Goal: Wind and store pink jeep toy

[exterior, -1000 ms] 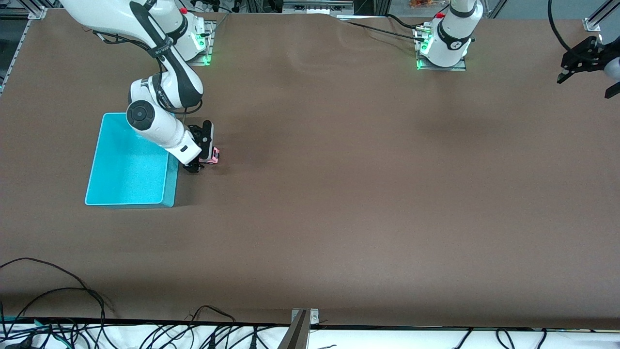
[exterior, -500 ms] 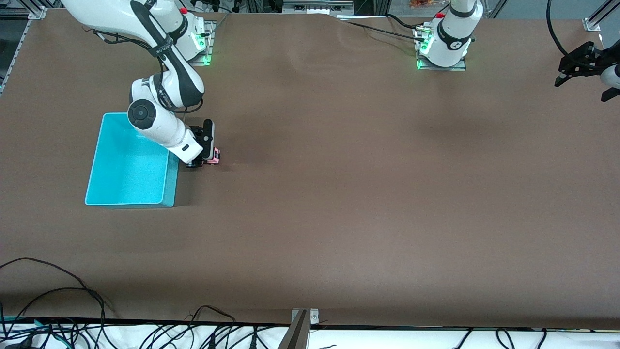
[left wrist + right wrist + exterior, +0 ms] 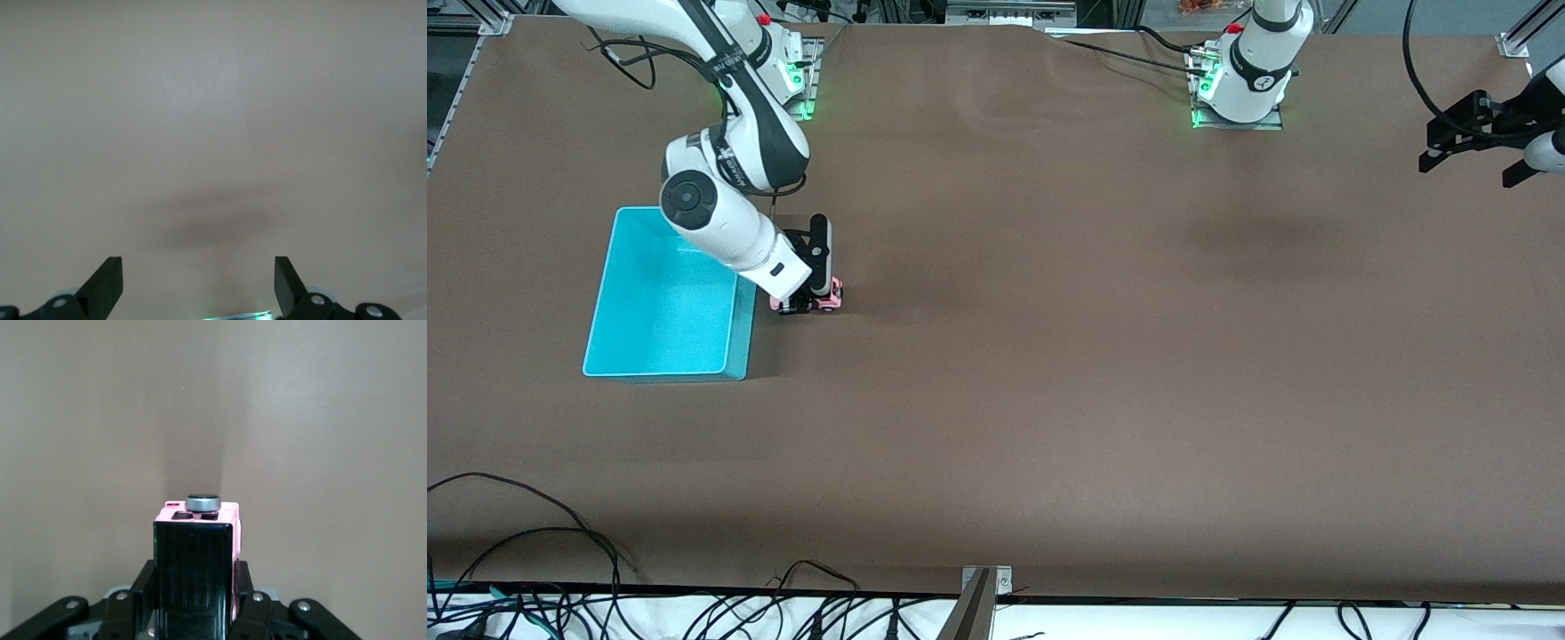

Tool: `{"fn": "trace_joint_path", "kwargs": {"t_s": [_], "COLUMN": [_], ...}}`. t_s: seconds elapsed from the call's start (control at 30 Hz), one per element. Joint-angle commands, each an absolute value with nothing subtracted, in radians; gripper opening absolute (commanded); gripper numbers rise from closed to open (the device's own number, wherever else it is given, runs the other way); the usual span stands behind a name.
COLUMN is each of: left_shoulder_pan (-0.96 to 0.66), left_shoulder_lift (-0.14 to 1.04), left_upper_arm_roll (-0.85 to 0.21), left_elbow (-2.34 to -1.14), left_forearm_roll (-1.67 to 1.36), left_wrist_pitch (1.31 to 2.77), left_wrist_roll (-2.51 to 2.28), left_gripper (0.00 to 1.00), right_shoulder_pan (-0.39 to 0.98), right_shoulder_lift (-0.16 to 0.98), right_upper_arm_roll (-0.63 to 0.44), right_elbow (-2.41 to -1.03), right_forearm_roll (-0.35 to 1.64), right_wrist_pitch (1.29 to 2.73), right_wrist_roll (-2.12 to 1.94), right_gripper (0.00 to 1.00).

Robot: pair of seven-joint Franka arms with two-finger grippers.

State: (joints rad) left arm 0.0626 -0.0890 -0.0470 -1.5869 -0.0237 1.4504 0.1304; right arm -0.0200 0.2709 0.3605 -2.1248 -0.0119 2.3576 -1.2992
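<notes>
Low over the table, the right gripper [image 3: 811, 300] is clamped on the pink jeep toy [image 3: 824, 297], which hangs over the brown table [image 3: 1049, 356] just beside the turquoise bin [image 3: 665, 295], on the side of the bin toward the left arm's end. In the right wrist view the toy [image 3: 199, 547] fills the space between the two black fingers [image 3: 248, 587], which press against its pink sides; its black roof faces the camera and a round grey-rimmed spare wheel [image 3: 203, 501] shows at its end. From the front camera the dark wheels look to hang above the tabletop, with the white wrist of the right arm leaning over the bin's far corner. The bin holds nothing that can be seen.

Meanwhile the left gripper [image 3: 1467, 147] hangs high over the table's edge at the left arm's end, waiting, well apart from the toy and bin. Its wrist view shows both black fingertips [image 3: 107, 283] spread wide, with only bare brown tabletop and a soft shadow between them, and nothing held.

Black cables [image 3: 534, 551] trail along the table edge nearest the front camera.
</notes>
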Motion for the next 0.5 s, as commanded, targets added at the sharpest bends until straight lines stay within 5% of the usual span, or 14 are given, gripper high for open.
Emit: {"fn": "trace_joint_path", "kwargs": {"t_s": [0.0, 0.23, 0.47], "left_shoulder_pan": [0.057, 0.060, 0.058], "left_shoulder_lift": [-0.120, -0.117, -0.123], "left_upper_arm_roll": [-0.044, -0.043, -0.043], "left_elbow": [-1.623, -1.634, -1.644], "left_forearm_roll": [-0.044, -0.046, -0.046], "left_wrist_pitch": [1.470, 1.466, 1.468], "left_wrist_roll": [0.054, 0.063, 0.063], "left_gripper": [1.00, 1.00, 1.00], "right_shoulder_pan": [-0.028, -0.028, -0.029], "right_shoulder_lift": [0.267, 0.265, 0.213], "right_upper_arm_roll": [0.331, 0.223, 0.109], "right_elbow": [-1.959, -1.813, -1.825], "right_forearm_roll": [-0.015, -0.011, 0.000], "right_wrist_pitch": [2.146, 1.928, 1.838], "right_wrist_roll": [-1.315, -1.431, -1.554], "right_gripper": [0.00, 0.00, 0.00]}}
